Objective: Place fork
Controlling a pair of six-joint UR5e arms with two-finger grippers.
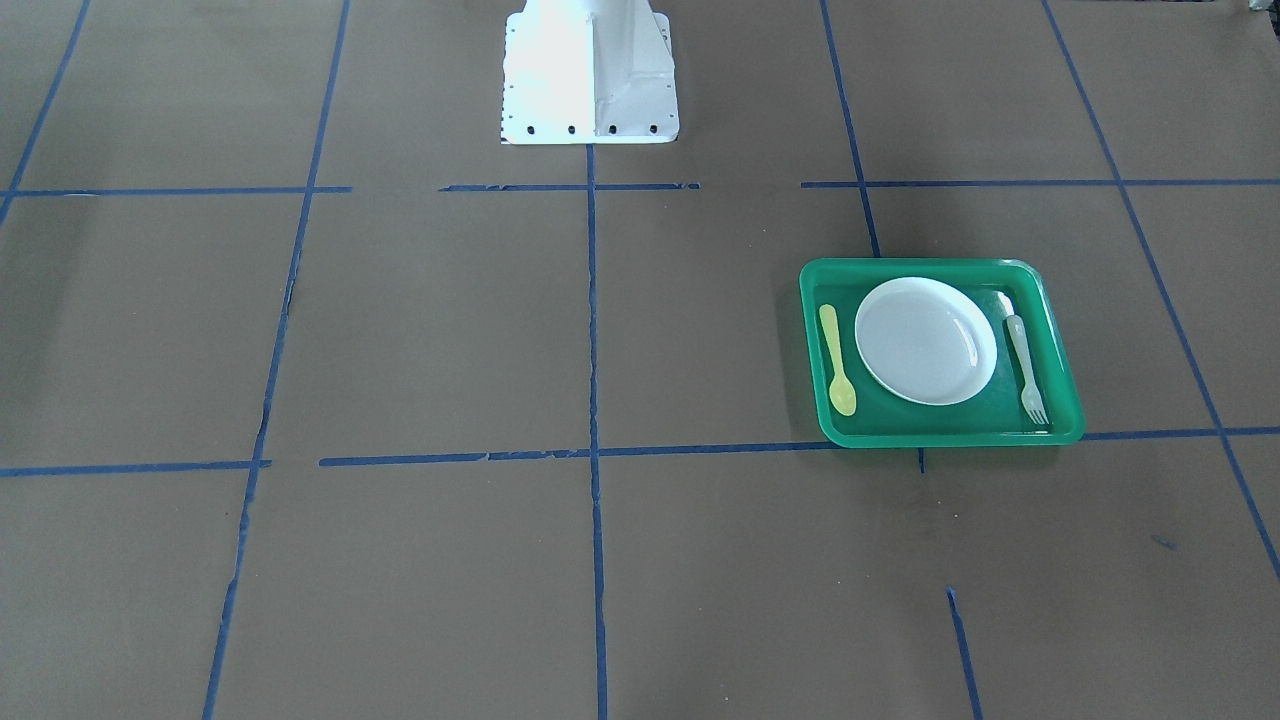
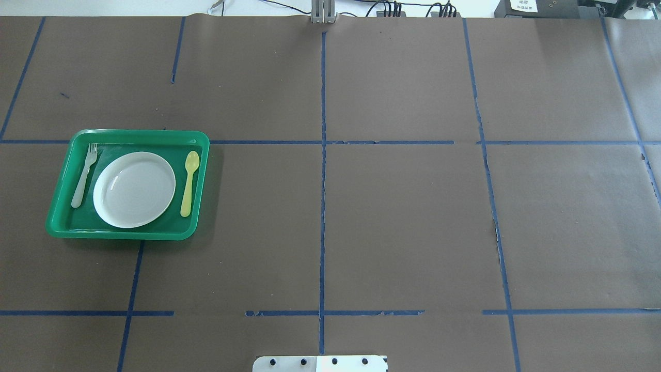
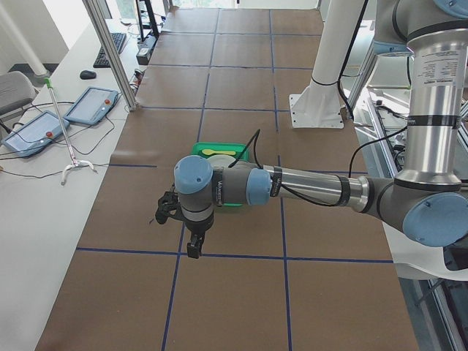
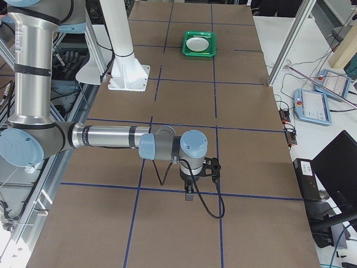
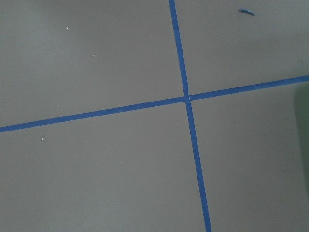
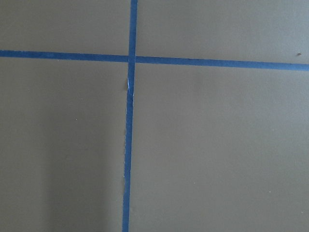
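The pale whitish-grey plastic fork point(image 1: 1027, 368) lies inside the green tray point(image 1: 940, 438), beside the white plate point(image 1: 925, 340), with its tines towards the operators' side. In the overhead view the fork point(image 2: 83, 175) lies at the left of the tray point(image 2: 124, 233). My left gripper point(image 3: 194, 248) shows only in the exterior left view; it hangs over the table in front of the tray, apart from it. My right gripper point(image 4: 189, 195) shows only in the exterior right view, far from the tray point(image 4: 199, 43). I cannot tell whether either gripper is open or shut.
A yellow spoon point(image 2: 189, 182) lies in the tray on the plate's point(image 2: 134, 189) other side. Blue tape lines point(image 2: 323, 206) mark a grid on the brown table cover. The robot's white base point(image 1: 590, 75) stands at the table's middle edge. Both wrist views show only tape crossings.
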